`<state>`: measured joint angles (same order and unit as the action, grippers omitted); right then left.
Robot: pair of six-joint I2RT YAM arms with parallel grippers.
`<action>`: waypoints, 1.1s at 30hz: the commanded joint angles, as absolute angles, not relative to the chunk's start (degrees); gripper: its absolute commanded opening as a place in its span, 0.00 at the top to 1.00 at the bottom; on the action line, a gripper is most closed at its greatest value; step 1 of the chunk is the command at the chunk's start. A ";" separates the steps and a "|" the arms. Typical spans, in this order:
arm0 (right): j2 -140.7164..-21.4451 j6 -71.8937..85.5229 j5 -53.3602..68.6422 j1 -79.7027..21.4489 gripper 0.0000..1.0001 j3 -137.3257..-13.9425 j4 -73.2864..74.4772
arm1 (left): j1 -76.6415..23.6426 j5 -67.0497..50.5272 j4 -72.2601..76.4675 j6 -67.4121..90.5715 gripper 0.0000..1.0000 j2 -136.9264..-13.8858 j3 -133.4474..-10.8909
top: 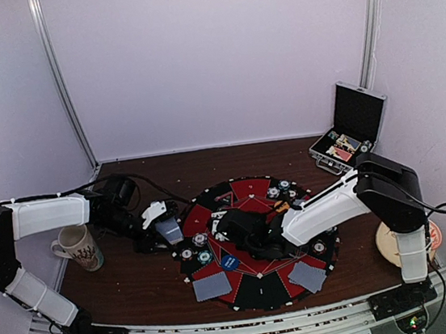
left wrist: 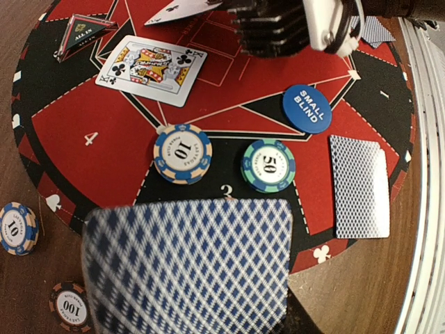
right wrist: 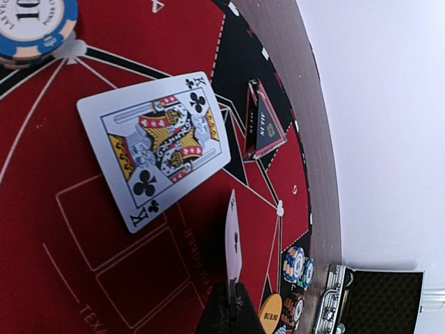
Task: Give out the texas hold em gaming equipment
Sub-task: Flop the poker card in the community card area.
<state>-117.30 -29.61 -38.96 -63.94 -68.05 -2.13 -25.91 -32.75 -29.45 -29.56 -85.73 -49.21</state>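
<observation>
Card (right wrist: pixel 234 240) pinched edge-on in right claw (right wrist: pixel 231 309) hangs beside the king of clubs (right wrist: pixel 156 146), probably for laying; left claw (top: pixel 165 225) clamps a blue-backed card (left wrist: pixel 188 264).

Two white-shelled arms (top: pixel 48 214), black joints (top: pixel 388 187), black cables (top: pixel 444 207); black right hand (right wrist: pixel 232 314)

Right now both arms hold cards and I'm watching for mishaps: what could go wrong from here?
1. The right gripper pinches its upright card by one edge only; it could slip out or land on the king of clubs.
2. The left gripper holds a face-down card near the 10 chip and 50 chip; lowering it might nudge them.
</observation>
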 commanded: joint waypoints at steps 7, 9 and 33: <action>-120.23 -33.93 -37.70 -64.39 1.00 -67.50 -11.21 | -25.63 -33.06 -28.39 -29.11 0.65 -84.92 -50.22; -120.39 -34.20 -37.41 -64.36 1.00 -67.17 -12.35 | -25.65 -33.07 -28.40 -29.10 0.65 -84.99 -50.20; -123.27 -35.57 -34.98 -64.36 0.86 -68.08 -13.57 | -25.66 -33.05 -28.43 -29.20 0.65 -85.17 -50.27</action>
